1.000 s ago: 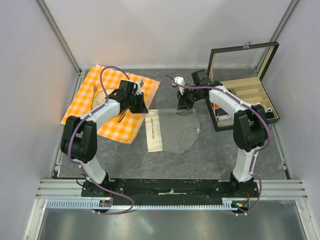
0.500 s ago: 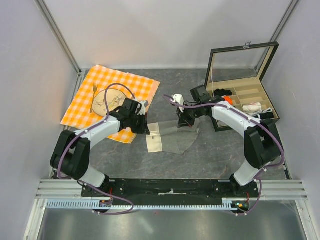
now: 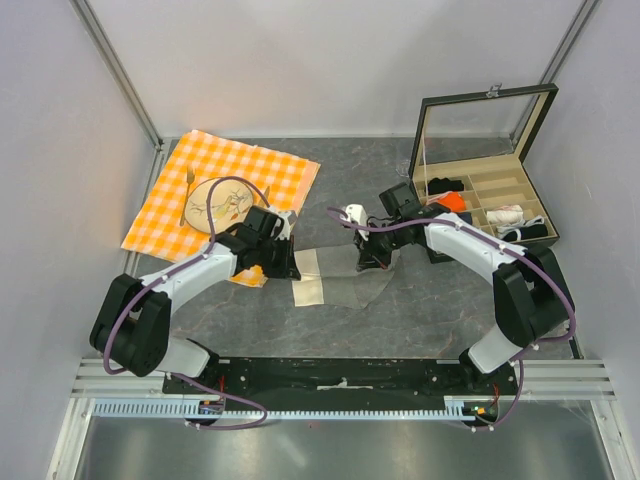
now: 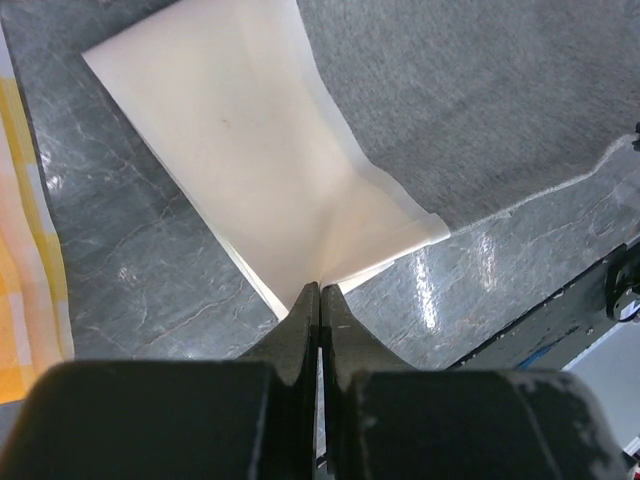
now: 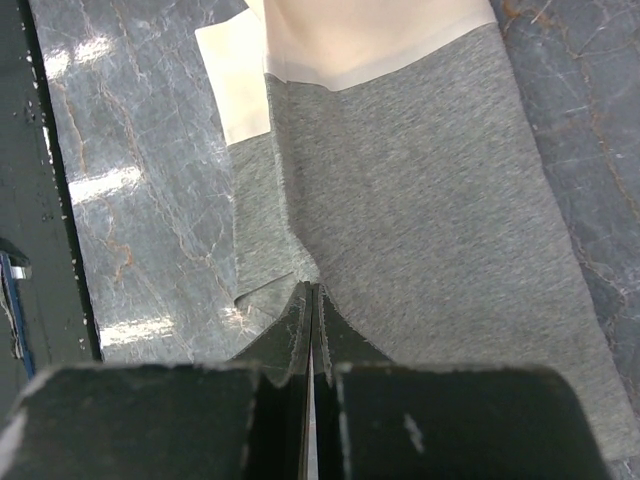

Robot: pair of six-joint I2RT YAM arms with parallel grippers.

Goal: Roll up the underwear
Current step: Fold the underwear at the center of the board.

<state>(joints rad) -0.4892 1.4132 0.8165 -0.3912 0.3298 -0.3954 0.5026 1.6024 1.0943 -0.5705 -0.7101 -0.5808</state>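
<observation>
Underwear spread on bench; left pincer clamped on cream strip, right pincer clamped on grey edge.

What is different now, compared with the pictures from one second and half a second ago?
Both arms came toward the near edge of the table. The left gripper and the right gripper, shut on the far edge of the underwear, drew that edge back over the garment, so it now looks shorter. The checked cloth, the plate and the open box stayed in place.
</observation>
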